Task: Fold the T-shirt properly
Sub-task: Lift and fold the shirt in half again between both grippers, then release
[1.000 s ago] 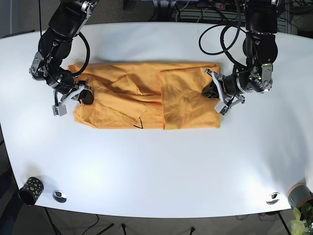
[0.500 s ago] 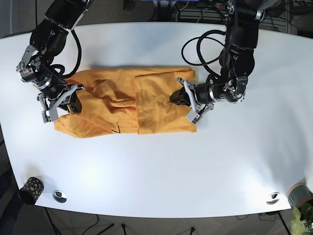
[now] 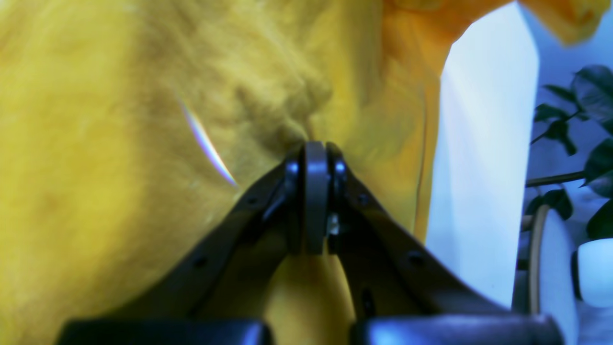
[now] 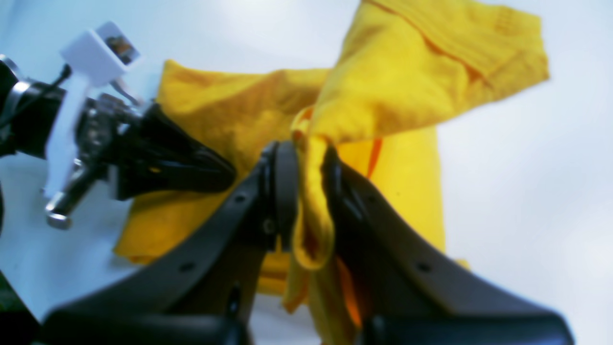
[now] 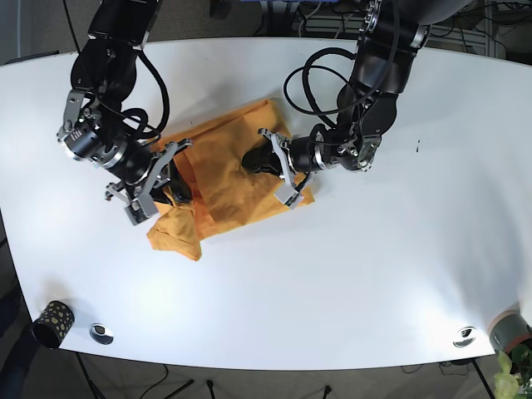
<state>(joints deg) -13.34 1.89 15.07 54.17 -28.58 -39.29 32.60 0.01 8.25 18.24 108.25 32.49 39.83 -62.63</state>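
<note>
Mid-fold, not close to done. T-shirt [image 5: 224,170] sits on the white counter [image 5: 349,274] left of centre, bunched into a rumpled diagonal mass rather than a flat rectangle.

My left hand [image 3: 313,191]: jaws pinched tight on a fold of the yellow cloth; fabric fills nearly the whole left wrist view, counter visible only at the right. In the base view that hand [image 5: 264,160] is on the shirt's right portion, over the top layer.

My right hand [image 4: 304,187]: also clamped, with a wad of cloth squeezed between the fingers and a loose flap standing up above them. In the base view it [image 5: 166,184] holds the shirt's left side; a free corner hangs below it onto the counter.

My read on progress:
- Both ends are gripped and sit near each other, so an end-to-end fold looks to be in progress.
- Layers overlap in the middle but are wrinkled and skewed; edges not aligned.
- Lower-left corner is sticking out, not tucked.

Left to do, as I judge it: lay the gripped edges down squarely, release, flatten the bunching, tidy the stray corner. Risk: letting go now leaves a crumpled pile.
</note>
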